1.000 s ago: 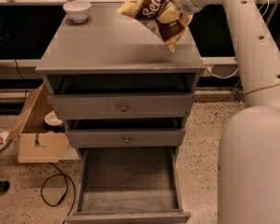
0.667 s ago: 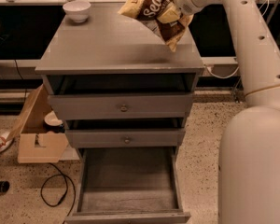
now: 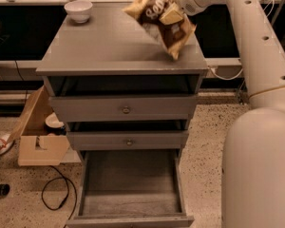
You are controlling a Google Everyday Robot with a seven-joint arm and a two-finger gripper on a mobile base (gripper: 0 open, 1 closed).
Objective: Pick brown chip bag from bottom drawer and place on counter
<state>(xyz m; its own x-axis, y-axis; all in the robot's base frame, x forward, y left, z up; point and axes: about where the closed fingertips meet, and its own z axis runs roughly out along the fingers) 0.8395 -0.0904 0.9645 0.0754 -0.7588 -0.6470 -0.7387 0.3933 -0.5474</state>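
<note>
The brown chip bag (image 3: 160, 22) is crinkly brown and tan with white script lettering. It hangs tilted over the right rear part of the counter (image 3: 109, 42), its lower corner near or at the grey surface. My gripper (image 3: 173, 11) comes in from the upper right and is opening at the bag's upper right side. The bottom drawer (image 3: 130, 186) is pulled fully out below, and its grey floor is bare.
A white bowl (image 3: 79, 9) stands at the counter's back left corner. The two upper drawers with brass knobs (image 3: 126, 109) are slightly ajar. A cardboard box (image 3: 38, 132) and a black cable (image 3: 57, 194) lie on the floor at the left. My white arm and base (image 3: 256, 127) fill the right side.
The bag has dropped slightly toward the counter; the bag's lower corner is now closer to the surface.
</note>
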